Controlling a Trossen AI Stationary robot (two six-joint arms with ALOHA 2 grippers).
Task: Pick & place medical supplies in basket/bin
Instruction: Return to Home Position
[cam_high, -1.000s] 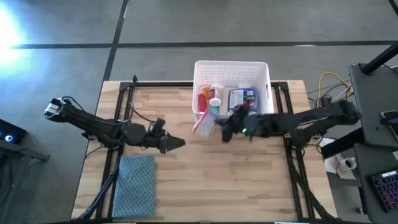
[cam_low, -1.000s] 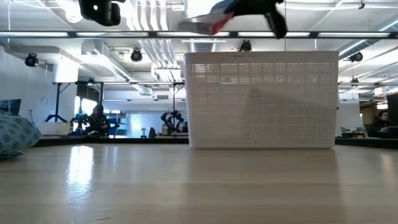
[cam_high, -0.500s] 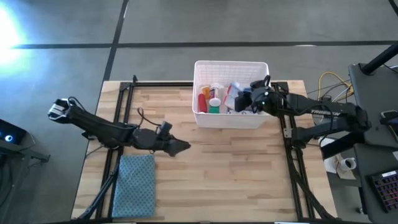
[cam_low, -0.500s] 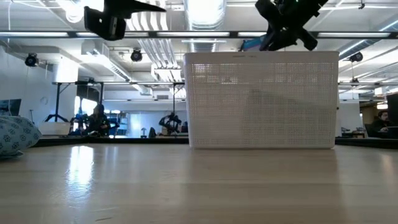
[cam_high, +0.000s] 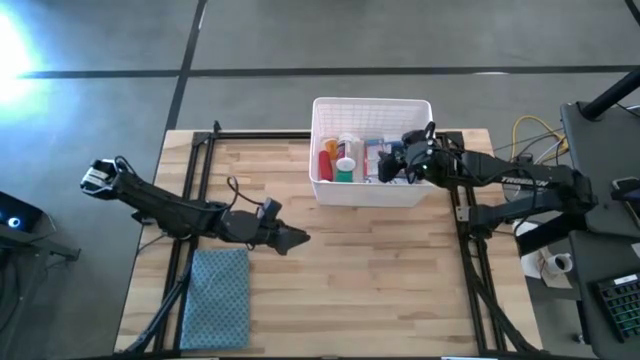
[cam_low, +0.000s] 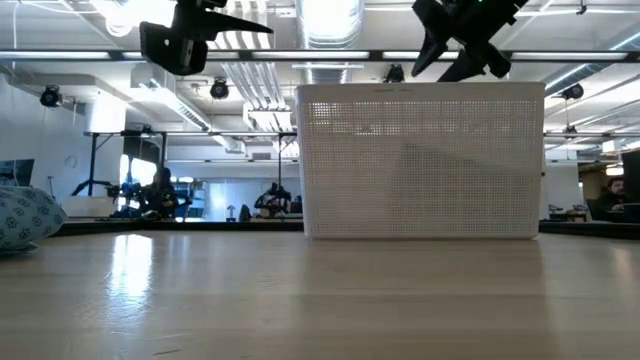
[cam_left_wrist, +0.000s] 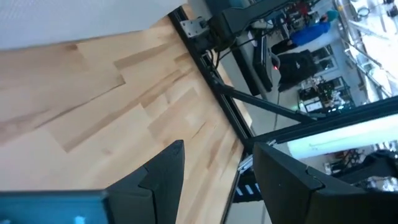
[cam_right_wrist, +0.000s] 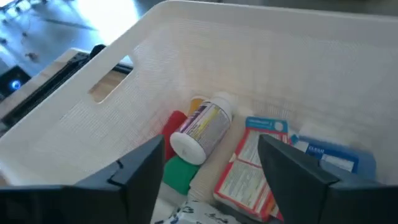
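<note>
Right end effector (cam_high: 388, 167) over bin (cam_high: 371, 101), fingers spread, empty. Bottle (cam_right_wrist: 202, 127) and box (cam_right_wrist: 249, 169) inside. Left end effector (cam_high: 296, 239) above surface (cam_high: 380, 285), fingers apart.

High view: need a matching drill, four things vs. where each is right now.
Things:
1. left gripper
2. right gripper
3. folded cloth
4. pill bottle

Places:
A. lying inside the bin
B. open, over the bin's right part
C. flat on the table, left side, outside the bin
D. open, above bare wood left of the bin

Pairs: 1-D, 2-B, 3-C, 4-A
</note>
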